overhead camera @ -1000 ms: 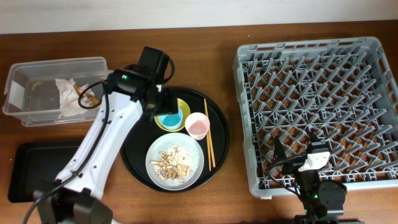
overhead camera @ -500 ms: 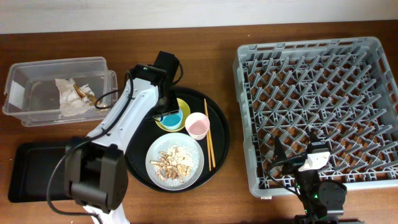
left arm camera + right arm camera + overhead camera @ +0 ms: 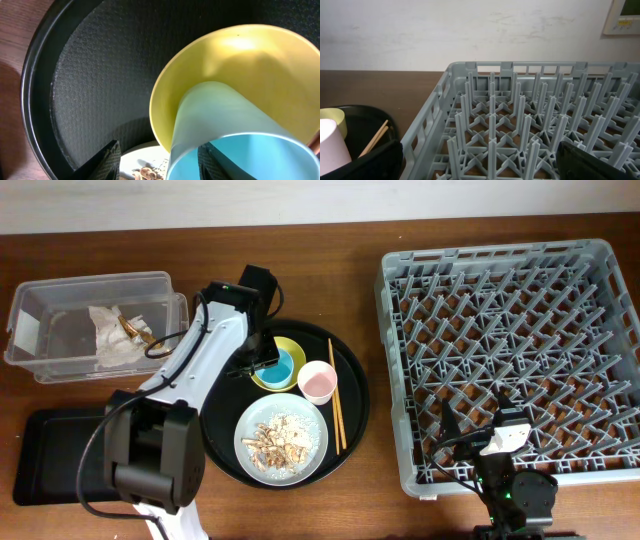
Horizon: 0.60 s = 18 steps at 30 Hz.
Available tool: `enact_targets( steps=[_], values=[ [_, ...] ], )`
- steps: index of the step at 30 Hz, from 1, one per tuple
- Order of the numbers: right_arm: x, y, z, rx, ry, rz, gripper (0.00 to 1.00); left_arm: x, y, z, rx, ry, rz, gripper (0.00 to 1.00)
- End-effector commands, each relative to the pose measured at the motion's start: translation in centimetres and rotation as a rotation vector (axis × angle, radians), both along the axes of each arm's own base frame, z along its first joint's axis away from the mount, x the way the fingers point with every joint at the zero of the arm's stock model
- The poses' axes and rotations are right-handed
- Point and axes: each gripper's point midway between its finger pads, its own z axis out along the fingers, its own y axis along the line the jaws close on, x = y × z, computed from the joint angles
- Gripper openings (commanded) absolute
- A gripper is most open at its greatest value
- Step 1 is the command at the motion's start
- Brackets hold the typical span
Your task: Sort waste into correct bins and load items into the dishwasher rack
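Standing unfilled to the right of the round black tray (image 3: 355, 400) is the dishwasher rack (image 3: 500, 248). Left of that tray, the clear box (image 3: 90, 280) holds a napkin (image 3: 108, 340); the shallow black tray (image 3: 50, 455) shows nothing inside. On the round tray sit the plate (image 3: 315, 425) with scraps (image 3: 275, 438), the yellow bowl (image 3: 293, 348) cradling the blue cup (image 3: 277, 367), the pink cup (image 3: 318, 382) and the chopsticks (image 3: 335, 395) — none loaded. The left gripper (image 3: 159, 157) straddles the blue cup's wall, half spread, not visibly clamped — the right gripper (image 3: 480, 160), over the rack, gapes wide.

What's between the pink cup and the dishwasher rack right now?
Overhead view: the chopsticks, lying on the round black tray right of the pink cup, then bare table up to the dishwasher rack.
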Motion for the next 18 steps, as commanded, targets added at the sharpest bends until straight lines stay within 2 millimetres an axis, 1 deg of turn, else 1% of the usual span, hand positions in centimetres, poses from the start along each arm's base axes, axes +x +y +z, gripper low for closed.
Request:
enact_targets(
  steps=[1,3,4,6,7,9,18],
  values=[
    [0.0,-0.2,-0.3,0.008,0.006,-0.012,0.98,-0.2,-0.3,-0.5,-0.011,0.016,0.010,0.43],
    [0.0,-0.2,-0.3,0.008,0.006,-0.012,0.98,-0.6,-0.2,-0.9,-0.008,0.027,0.011,0.38],
    [0.0,-0.2,-0.3,0.008,0.006,-0.012,0.98,-0.8,-0.1,-1.3,-0.006,0.033,0.011,0.38],
    [0.0,-0.2,-0.3,0.008,0.006,-0.012,0.98,-0.9,-0.1,-1.5,-0.005,0.037,0.011,0.36],
    [0.0,-0.2,-0.3,0.008,0.006,-0.012,0.98,-0.9,-0.1,-1.5,-0.005,0.038,0.011,0.33],
    [0.0,-0.2,-0.3,0.008,0.006,-0.012,0.98,-0.8,-0.1,-1.5,-0.005,0.034,0.011,0.30],
    [0.0,-0.2,-0.3,0.008,0.006,-0.012,0.98,-0.6,-0.2,-1.5,-0.012,0.024,0.010,0.29]
  ],
)
